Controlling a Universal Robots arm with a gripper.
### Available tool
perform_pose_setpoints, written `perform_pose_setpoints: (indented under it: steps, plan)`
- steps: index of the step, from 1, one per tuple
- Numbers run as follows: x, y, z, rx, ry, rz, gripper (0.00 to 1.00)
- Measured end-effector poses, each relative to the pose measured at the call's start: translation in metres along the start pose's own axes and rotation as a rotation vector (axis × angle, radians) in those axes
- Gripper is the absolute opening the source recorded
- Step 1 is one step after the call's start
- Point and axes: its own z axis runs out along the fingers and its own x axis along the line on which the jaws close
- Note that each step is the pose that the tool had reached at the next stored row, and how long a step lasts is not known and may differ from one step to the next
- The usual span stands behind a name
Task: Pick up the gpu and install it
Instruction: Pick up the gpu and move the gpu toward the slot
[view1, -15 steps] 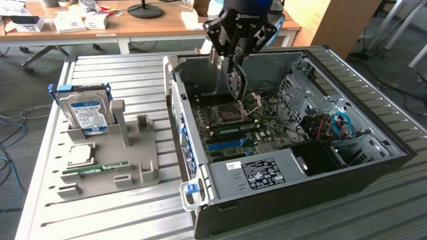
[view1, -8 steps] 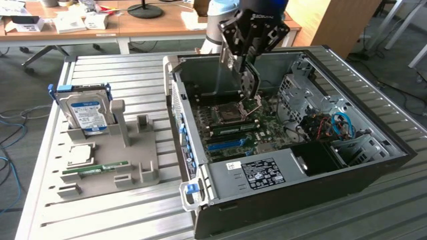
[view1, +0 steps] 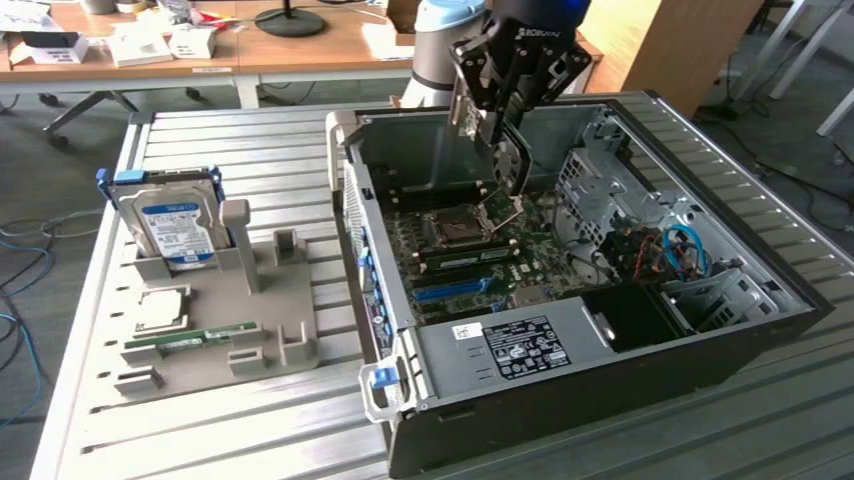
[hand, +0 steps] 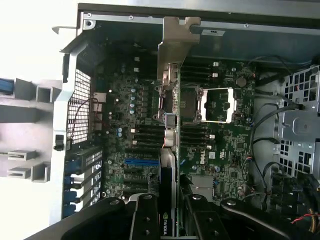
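Upper middle of the exterior view, the hand (view1: 491, 118) clamps the upright graphics card (view1: 513, 172); it looks light, stiff and fragile, best gripped by its edges.

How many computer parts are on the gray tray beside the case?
3: hard drive upright at the far end; square chip flat in the middle; green RAM stick nearer the camera. Small ones could be hidden.

gpu (hand: 169, 150): silvery metal bracket | case (view1: 414, 150): matt grey metal | table (view1: 227, 140): ribbed metal
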Motion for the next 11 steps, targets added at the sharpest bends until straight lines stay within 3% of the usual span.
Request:
perform_pose_setpoints:
  steps: [3, 11]
  plan:
    - [-0.002, 0.0, 0.0, -0.0001, 0.0, 0.0, 0.26]
    - [-0.023, -0.0008, -0.0004, 0.0, 0.0, 0.0, 0.26]
